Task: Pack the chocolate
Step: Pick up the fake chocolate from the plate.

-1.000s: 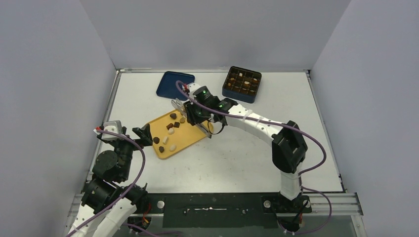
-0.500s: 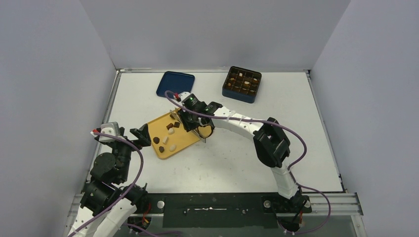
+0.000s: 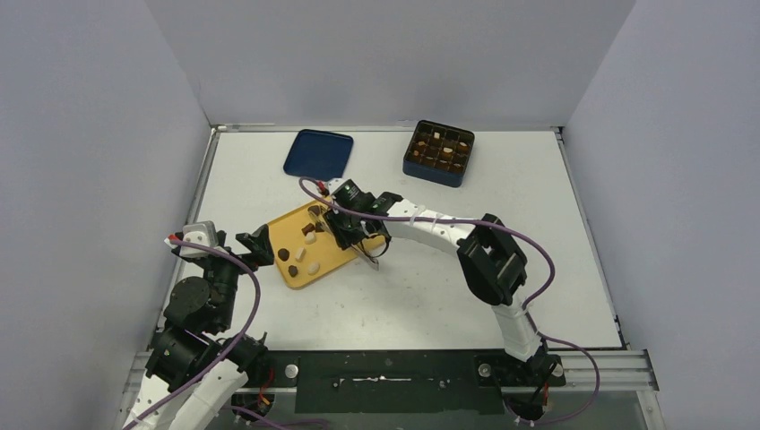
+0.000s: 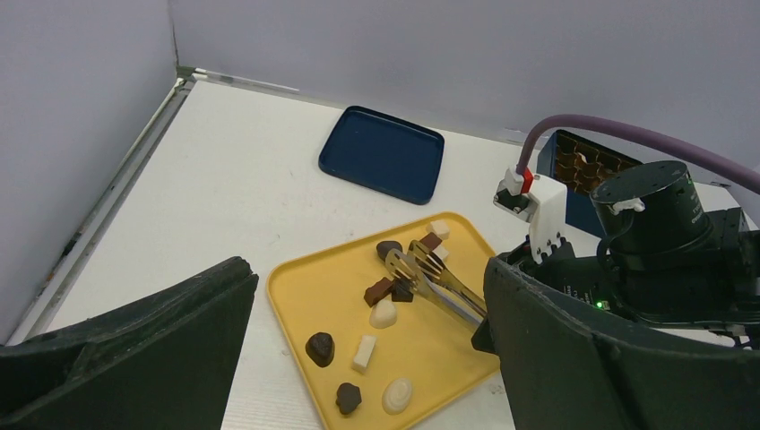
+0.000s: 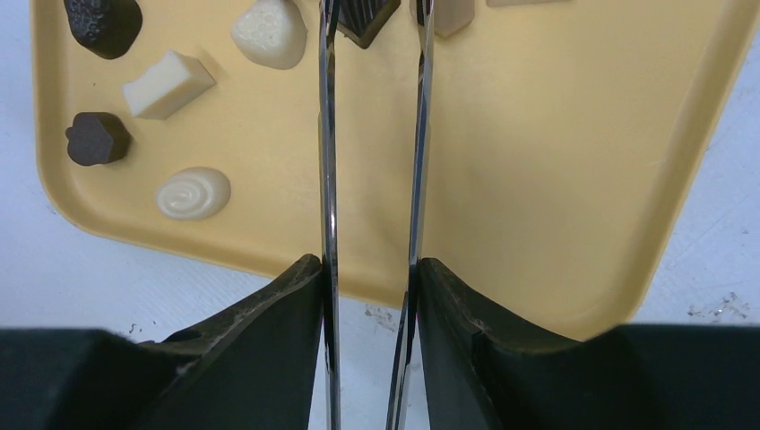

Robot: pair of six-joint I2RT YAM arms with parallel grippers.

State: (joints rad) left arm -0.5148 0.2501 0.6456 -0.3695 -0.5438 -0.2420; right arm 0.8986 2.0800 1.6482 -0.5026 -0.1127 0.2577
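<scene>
Chocolate (image 4: 320, 346) lies as tiny brown and white pieces

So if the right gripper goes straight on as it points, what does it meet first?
The right gripper holds tongs that lead; a dark chocolate sits between their tips on the tray, so probably that piece, though depth is unclear.

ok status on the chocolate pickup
Left claw open, beside the yellow tray. Right claw shut on tongs, tips straddling a dark chocolate piece. Other pieces crowd the tips.
</scene>
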